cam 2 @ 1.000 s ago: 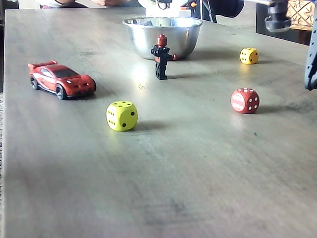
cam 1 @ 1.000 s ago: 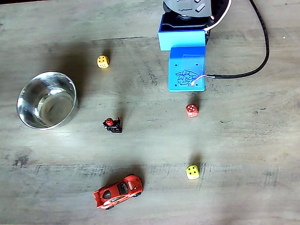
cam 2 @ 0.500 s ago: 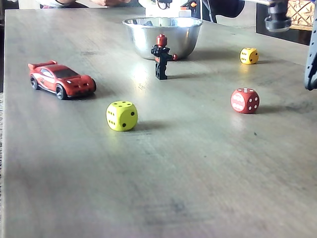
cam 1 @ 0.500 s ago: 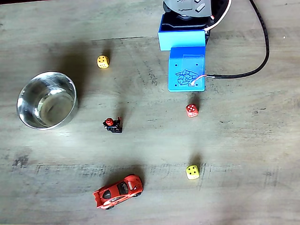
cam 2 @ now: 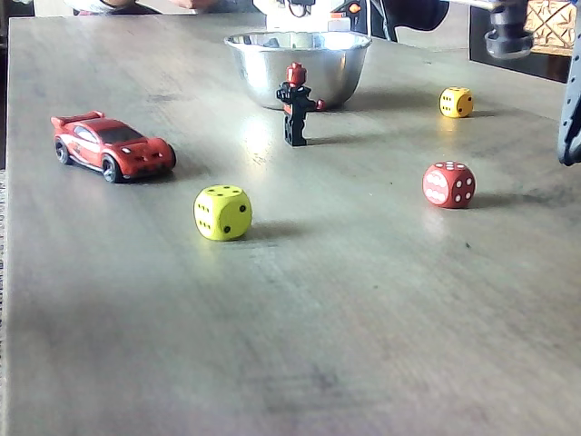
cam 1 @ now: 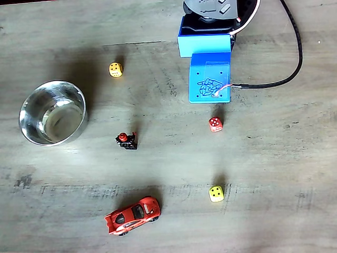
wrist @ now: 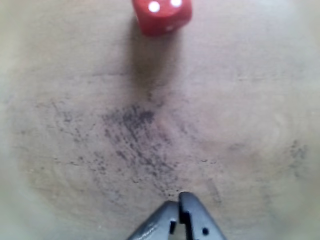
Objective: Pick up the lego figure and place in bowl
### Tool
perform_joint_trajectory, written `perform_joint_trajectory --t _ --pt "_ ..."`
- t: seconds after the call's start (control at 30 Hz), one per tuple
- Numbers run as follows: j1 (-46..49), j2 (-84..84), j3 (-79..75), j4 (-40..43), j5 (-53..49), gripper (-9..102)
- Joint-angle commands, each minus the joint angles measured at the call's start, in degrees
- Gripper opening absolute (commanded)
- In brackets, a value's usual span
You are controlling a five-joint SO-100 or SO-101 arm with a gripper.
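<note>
While the pincer hangs over bare table with its two dark tips pressed together, pinching nothing, the lego figure stands upright well away from it. In the wrist view only a red dice sits ahead of the tips, at the top edge. In a fixed view from above, the arm's blue body is at the top, the red dice just below it, and the figure lies further to the left, between the dice and the bowl. In the low fixed view the lego figure stands just in front of the bowl, apart from it.
</note>
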Motion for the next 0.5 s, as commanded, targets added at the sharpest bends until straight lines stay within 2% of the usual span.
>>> perform_joint_trajectory --t 0.0,0.33,0.47 --pt "0.4 0.4 0.0 3.2 -0.4 -1" --pt "0.4 0.4 -0.9 3.0 -0.4 -1" --pt "0.5 0.4 -0.9 -0.8 -0.4 -1"
